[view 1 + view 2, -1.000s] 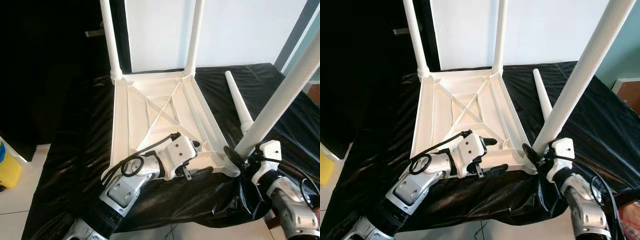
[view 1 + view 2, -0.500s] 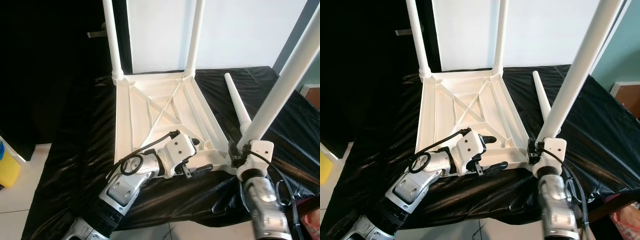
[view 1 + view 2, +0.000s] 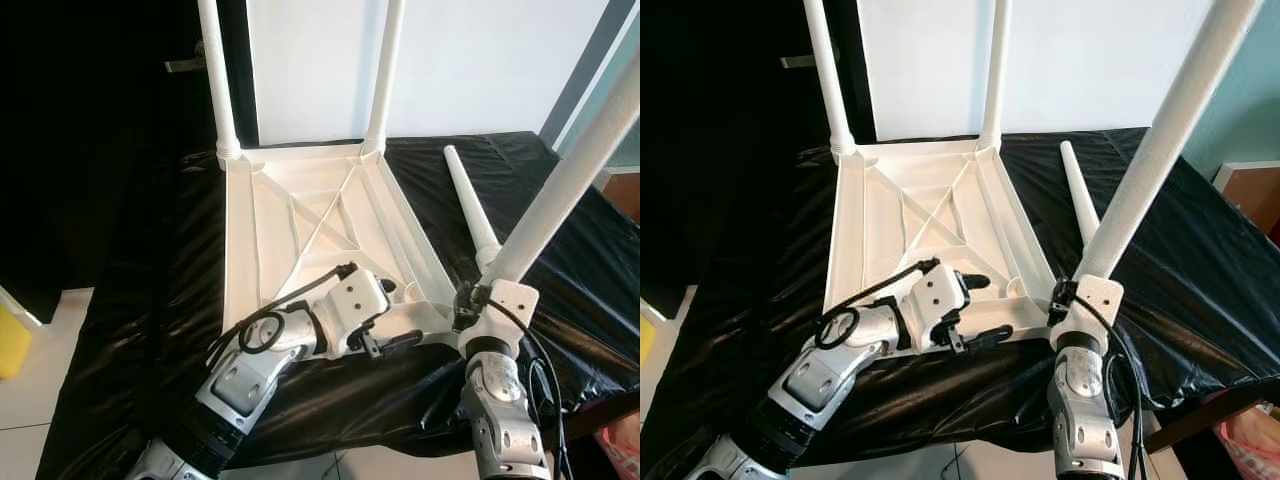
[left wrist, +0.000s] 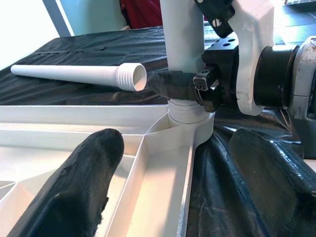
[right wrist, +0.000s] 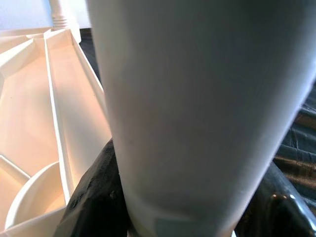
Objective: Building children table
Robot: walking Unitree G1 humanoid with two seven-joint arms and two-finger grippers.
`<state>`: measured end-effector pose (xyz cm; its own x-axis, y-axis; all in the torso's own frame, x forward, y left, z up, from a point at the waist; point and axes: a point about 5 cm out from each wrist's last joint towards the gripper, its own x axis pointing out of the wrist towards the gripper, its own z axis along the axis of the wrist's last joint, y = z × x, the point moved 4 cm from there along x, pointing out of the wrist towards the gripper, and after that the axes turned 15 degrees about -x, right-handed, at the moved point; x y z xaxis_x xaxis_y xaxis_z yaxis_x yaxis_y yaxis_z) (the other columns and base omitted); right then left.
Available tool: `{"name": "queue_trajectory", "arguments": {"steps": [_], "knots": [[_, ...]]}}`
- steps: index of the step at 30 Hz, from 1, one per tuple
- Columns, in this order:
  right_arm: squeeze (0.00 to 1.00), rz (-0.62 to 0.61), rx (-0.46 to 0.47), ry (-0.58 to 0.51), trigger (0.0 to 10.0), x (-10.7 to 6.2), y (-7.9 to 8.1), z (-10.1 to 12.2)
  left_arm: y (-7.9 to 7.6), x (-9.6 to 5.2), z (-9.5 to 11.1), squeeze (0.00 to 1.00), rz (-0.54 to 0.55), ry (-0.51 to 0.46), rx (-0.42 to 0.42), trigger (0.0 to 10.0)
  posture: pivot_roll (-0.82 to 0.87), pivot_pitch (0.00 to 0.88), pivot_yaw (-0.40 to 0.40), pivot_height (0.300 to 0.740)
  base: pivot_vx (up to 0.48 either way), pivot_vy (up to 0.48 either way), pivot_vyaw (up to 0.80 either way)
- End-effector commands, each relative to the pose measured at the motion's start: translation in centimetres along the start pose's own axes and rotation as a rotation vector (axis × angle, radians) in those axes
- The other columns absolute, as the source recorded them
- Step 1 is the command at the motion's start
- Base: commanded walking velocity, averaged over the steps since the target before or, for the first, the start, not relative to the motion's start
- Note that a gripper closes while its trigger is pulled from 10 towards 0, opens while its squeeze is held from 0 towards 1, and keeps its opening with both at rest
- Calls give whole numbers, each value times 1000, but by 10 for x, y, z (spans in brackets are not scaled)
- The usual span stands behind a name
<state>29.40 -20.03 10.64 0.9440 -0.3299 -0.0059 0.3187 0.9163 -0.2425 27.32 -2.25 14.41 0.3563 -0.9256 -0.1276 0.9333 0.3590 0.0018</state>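
A white table top lies upside down on a black sheet. Two white legs stand upright in its far corners. A third leg rises tilted from the near right corner socket. My right gripper is shut on it just above the socket, and its black fingers hug the leg. A loose fourth leg lies on the sheet to the right. My left gripper is open and straddles the top's near rim, one finger inside and one outside.
The black sheet covers the work surface and hangs over its near edge. A yellow container stands on the tiled floor at left. A white wall is behind, and a brown edge at far right.
My right wrist has swung round the third leg from the right side to the near side, still gripping it. The leg stays in its socket. The left arm has held still.
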Motion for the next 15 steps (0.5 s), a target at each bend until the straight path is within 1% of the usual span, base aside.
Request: {"name": "queue_trajectory", "arguments": {"steps": [1, 2, 3, 7, 12, 14, 15], "knots": [[157, 14, -41, 41, 10000, -1, 1, -11, 4, -1, 1, 0, 23, 3, 9, 10000, -34, 0, -25, 740, 0, 0, 0], [157, 20, -38, 38, 10000, 0, 2, -11, 4, -1, 1, 0, 22, 4, 10, 10000, -35, 0, -24, 740, 0, 0, 0], [1000, 23, -35, 27, 10000, 0, 2, -9, 3, -1, 1, 0, 18, 4, 13, 10000, -34, 0, -21, 740, 0, 0, 0], [1000, 33, -29, -5, 10000, 0, 1, -3, 3, 0, 2, 0, 10, 4, 18, 10000, -32, 0, -15, 740, 0, 0, 0], [1000, 54, -36, -25, 10000, 0, 1, -3, 4, -1, 0, 0, 7, 14, 31, 10000, -38, 0, -13, 740, 0, 0, 0], [1000, 72, -28, -53, 10000, 3, -6, 1, 4, -1, 1, 0, 3, 13, 30, 10000, -39, 0, -13, 740, 0, 0, 0], [792, 97, -31, -79, 10000, 3, -9, 4, 4, -1, 1, 0, 1, 14, 30, 10000, -38, 0, -16, 740, 0, 0, 0]]}}
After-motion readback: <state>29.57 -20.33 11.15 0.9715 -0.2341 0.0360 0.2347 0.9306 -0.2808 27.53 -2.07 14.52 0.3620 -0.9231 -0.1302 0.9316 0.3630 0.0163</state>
